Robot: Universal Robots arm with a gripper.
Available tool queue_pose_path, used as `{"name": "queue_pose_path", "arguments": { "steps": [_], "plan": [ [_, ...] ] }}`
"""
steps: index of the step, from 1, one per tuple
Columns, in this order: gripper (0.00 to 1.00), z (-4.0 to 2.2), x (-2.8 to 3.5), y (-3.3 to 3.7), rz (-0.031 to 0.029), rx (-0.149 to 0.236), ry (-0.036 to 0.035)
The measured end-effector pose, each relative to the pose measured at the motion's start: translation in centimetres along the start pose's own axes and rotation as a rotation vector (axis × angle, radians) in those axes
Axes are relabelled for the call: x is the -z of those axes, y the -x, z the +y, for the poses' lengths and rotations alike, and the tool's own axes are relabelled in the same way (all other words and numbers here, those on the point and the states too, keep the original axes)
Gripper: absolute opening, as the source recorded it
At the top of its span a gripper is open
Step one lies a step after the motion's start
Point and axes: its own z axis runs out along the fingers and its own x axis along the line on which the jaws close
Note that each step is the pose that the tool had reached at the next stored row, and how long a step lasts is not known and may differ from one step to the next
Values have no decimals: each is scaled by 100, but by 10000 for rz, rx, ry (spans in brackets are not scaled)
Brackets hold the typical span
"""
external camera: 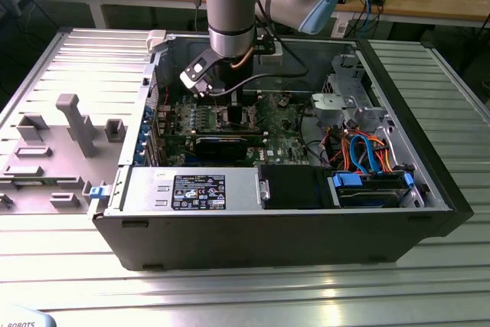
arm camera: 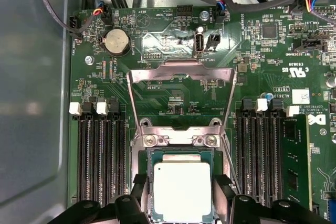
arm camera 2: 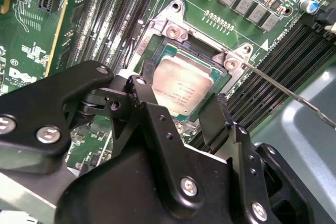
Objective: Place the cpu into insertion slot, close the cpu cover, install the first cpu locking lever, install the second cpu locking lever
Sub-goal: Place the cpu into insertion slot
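Observation:
The cpu (arm camera 2: 186, 85) (arm camera: 182, 190), a flat silver-topped square, lies level in the insertion slot (arm camera: 178, 139) on the green motherboard (external camera: 283, 124). My gripper (external camera: 232, 109) (arm camera 2: 184, 87) (arm camera: 180, 184) reaches down into the computer case. Its two black fingers (arm camera 2: 148, 71) stand open on opposite sides of the cpu, clear of its edges. The cpu cover (arm camera: 181, 71), a thin silver frame, is swung up and back off the slot. A thin wire locking lever (arm camera 2: 294, 98) juts away from the slot's corner.
Black memory slots (arm camera: 102, 156) (arm camera: 257, 150) flank the socket on both sides. Towards the case's front, a long black card (external camera: 222, 143) and the power supply (external camera: 191, 189) stand close by. A drive cage (external camera: 348, 101) and coloured cables (external camera: 364, 151) are at the exterior view's right.

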Motion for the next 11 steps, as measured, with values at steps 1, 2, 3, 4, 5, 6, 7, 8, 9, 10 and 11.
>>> {"name": "queue_pose_path", "arguments": {
  "steps": [1,2,3,4,5,6,7,8,9,10,11],
  "plan": [
    [61,0,-2,-1,15,-12,2],
    [61,-1,-1,0,16,-14,1],
    [61,-1,-1,0,16,-15,0],
    [61,-1,-1,0,18,-14,1],
    [61,-1,0,0,19,-14,2],
    [61,-1,6,1,17,-14,0],
    [61,0,12,0,17,-15,0],
    [61,1,22,-1,18,-15,1],
    [61,1,31,-1,18,-15,1],
    [61,2,42,-2,18,-15,1],
    [61,3,52,-2,18,-15,1]
  ]
}}
